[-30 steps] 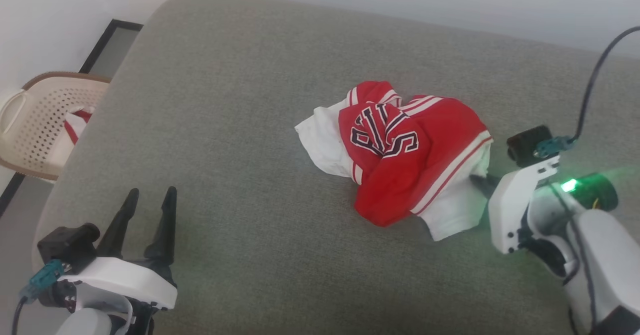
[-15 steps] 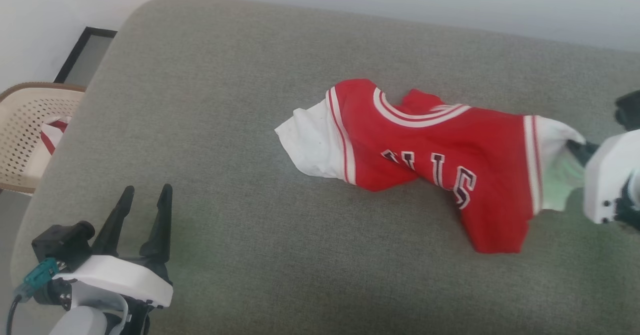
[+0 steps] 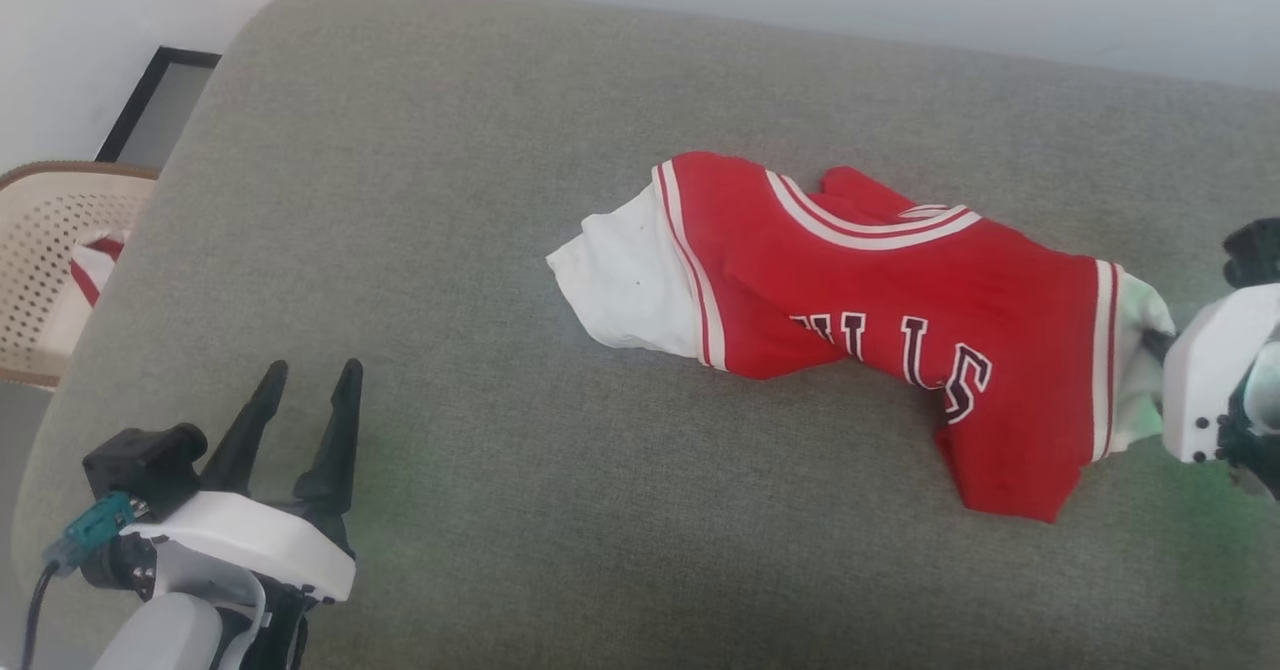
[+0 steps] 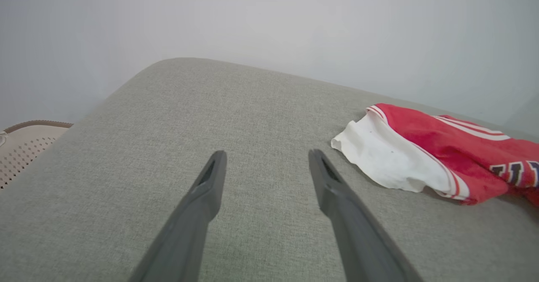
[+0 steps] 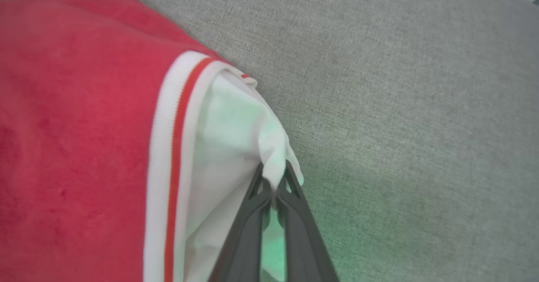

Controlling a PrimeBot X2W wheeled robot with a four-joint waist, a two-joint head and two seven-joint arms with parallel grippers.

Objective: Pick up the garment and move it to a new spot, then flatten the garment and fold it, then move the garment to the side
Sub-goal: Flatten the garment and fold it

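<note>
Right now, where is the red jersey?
In the head view the garment lies stretched on the grey cushion, right of centre, one white sleeve pinched in the jaws of the right gripper.

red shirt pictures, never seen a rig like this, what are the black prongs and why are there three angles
It is a two-armed robot. The wide picture comes from a camera on its head; the other two come from cameras on its wrists, looking along each arm's two dark fingers. A red shirt with white sleeves lies stretched on a grey cushion. The right pincer is shut on the edge of one white sleeve. The left pincer is open, holds nothing, and sits apart from the shirt. A beige basket stands off to the left.
</note>
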